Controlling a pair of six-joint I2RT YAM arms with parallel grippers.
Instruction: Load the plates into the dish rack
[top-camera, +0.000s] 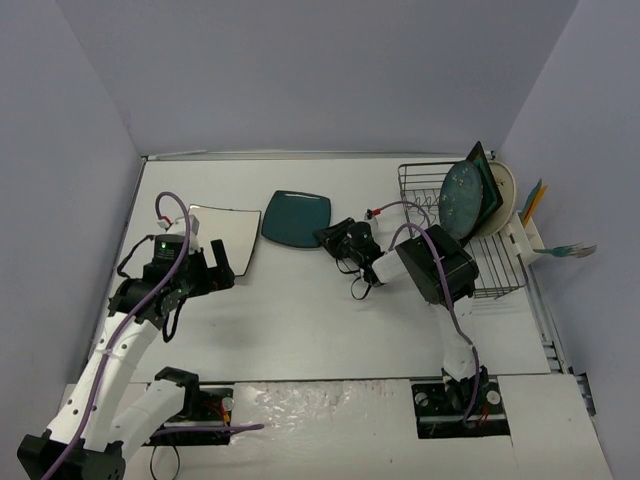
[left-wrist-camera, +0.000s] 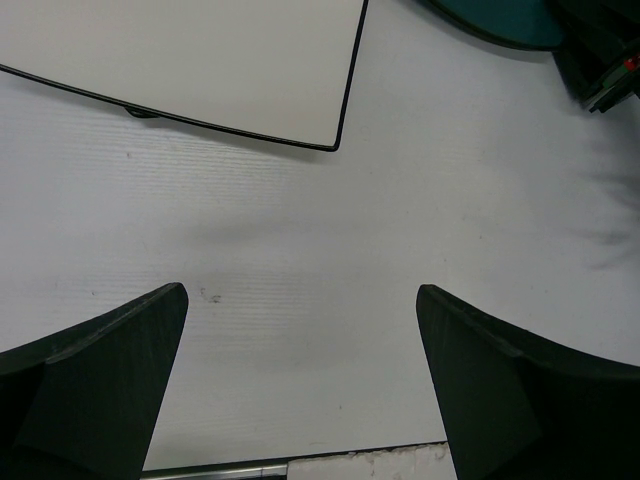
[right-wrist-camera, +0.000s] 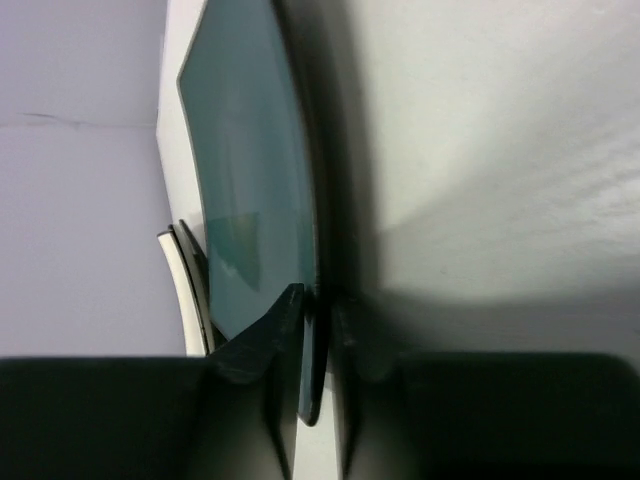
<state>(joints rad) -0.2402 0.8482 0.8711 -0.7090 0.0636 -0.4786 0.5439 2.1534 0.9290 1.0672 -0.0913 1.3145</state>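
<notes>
The teal-blue plate lies on the table left of the dish rack. My right gripper is shut on that plate's right rim, one finger over it and one under. The white square plate lies flat further left. My left gripper hangs open just short of its near corner, with nothing between the fingers. In the rack, a round teal plate, a dark square plate and a cream plate stand upright.
A white utensil holder with a few utensils hangs on the rack's right side, close to the right wall. Purple cables loop over both arms. Pale walls enclose the table on the left, back and right.
</notes>
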